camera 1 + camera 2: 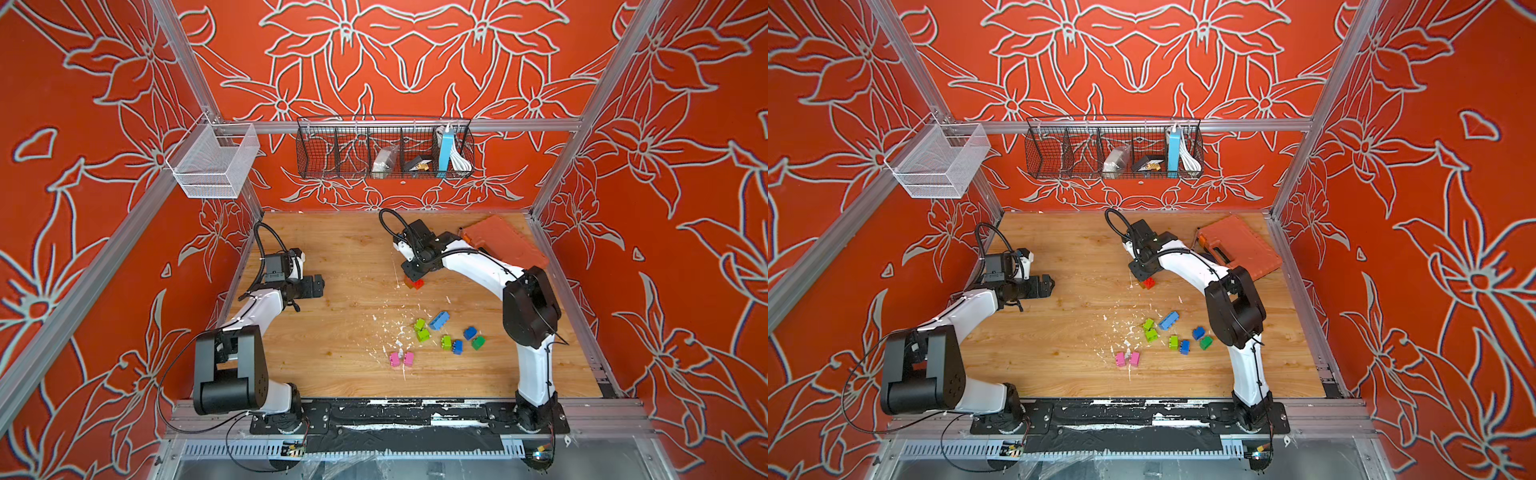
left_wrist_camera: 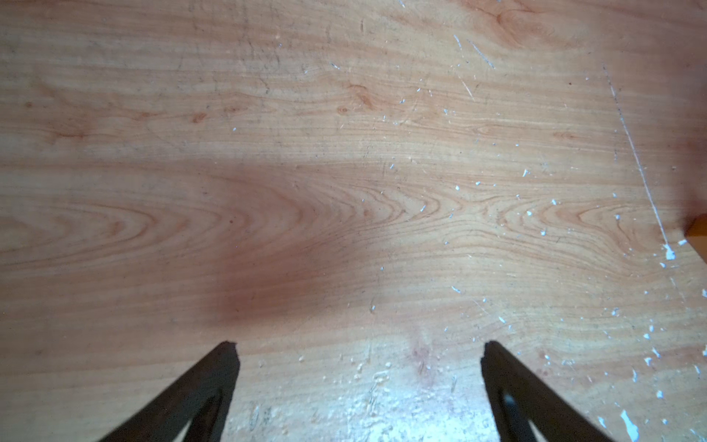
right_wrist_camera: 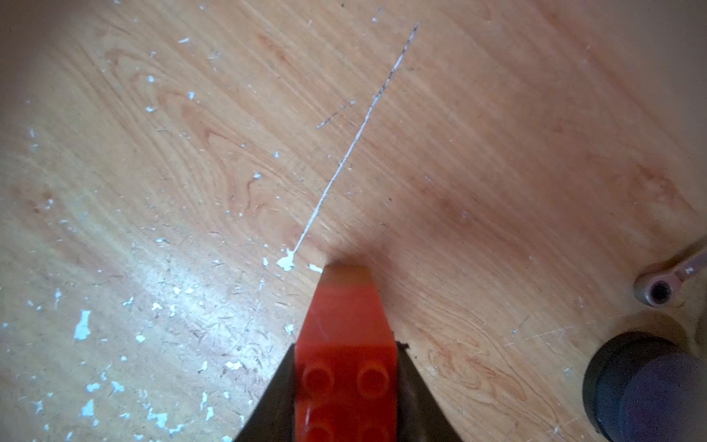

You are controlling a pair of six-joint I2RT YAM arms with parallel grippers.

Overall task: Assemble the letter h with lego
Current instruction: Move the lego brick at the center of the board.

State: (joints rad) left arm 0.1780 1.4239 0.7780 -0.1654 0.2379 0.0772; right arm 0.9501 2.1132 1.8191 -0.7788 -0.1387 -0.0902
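My right claw (image 3: 346,346) was clamped on a red brick (image 3: 344,321) seated on a brown brick (image 3: 346,273). The stack's long axis ran straight from my jaws down to the table (image 3: 497,153). In a top view, the loose lego (image 1: 439,321) lay at about five o'clock from it, nearer this arm. My left claw (image 2: 359,352) hung spread and empty at nine o'clock.

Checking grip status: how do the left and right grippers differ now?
The left gripper is open and empty; the right gripper is shut on a red brick. Under the left gripper lies bare table; under the right gripper, the brick. Both are black.
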